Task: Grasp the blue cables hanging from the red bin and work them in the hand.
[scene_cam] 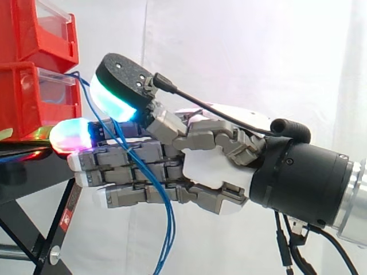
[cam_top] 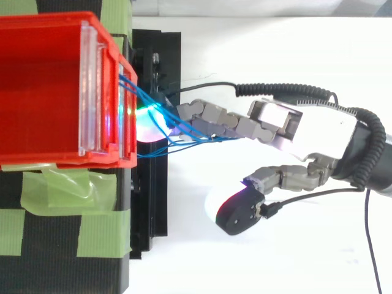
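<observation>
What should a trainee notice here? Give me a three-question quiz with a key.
1. True or false: the fingers of the hand are curled tight round the blue cables.
2. The blue cables hang from: A) a red bin; B) a hook on the curtain; C) a person's hand.
3. Fill in: in the top view, the tape beside the bin is ____.
Key: 1 false, the fingers lie straight with the cables across them; 2 A; 3 green.
</observation>
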`<state>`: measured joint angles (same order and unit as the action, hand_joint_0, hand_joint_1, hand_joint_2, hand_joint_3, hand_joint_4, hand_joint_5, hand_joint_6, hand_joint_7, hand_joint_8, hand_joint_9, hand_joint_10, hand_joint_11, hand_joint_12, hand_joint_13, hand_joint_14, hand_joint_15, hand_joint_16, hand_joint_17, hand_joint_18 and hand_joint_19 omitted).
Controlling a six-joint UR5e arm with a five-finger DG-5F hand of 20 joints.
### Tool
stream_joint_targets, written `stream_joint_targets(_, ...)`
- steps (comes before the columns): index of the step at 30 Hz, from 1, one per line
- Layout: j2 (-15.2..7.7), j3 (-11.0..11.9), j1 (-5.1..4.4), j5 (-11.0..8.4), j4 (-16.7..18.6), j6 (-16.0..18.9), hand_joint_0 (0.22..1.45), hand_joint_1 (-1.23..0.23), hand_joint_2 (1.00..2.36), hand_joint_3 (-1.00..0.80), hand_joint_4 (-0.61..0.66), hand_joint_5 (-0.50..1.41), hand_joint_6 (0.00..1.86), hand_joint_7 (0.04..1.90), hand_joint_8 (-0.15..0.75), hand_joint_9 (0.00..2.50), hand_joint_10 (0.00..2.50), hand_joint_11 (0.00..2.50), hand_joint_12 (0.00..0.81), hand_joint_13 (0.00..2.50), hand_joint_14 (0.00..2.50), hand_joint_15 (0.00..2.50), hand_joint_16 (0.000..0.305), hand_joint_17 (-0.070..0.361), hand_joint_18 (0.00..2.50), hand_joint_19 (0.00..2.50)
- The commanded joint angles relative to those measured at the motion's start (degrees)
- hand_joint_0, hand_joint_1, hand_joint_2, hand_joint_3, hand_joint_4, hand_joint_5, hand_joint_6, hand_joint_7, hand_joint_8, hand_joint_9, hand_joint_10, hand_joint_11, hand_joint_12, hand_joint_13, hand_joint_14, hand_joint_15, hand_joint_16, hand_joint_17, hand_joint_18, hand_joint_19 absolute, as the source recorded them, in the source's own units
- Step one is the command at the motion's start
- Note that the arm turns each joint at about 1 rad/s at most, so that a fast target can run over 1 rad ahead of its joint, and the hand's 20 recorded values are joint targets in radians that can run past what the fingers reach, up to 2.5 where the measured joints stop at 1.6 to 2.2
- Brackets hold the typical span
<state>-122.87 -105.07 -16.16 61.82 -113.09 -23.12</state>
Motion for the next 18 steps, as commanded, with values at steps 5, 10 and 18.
stream_joint_targets(5, -0.1, 0.4, -4.06, -6.54, -4.7, 3.9, 0.83, -0.49, 1.0, -0.93, 0.24, -0.17, 0.01, 0.72, 0.329, 0.29, 0.01, 0.18, 0.395, 0.24, 0.01, 0.3, 0.059, 0.132, 0.31, 0.4)
stream_joint_targets(10, 0.0, 0.4, -4.94, -7.24, -9.5, 9.7, 0.83, -0.49, 1.0, -0.93, 0.24, -0.17, 0.01, 0.72, 0.329, 0.29, 0.0, 0.18, 0.395, 0.24, 0.01, 0.3, 0.059, 0.132, 0.31, 0.39)
stream_joint_targets(18, -0.1, 0.3, -6.17, -8.65, -13.9, 12.5, 0.83, -0.49, 1.0, -0.93, 0.24, -0.17, 0.01, 0.72, 0.329, 0.29, 0.01, 0.18, 0.395, 0.24, 0.01, 0.3, 0.059, 0.132, 0.31, 0.4)
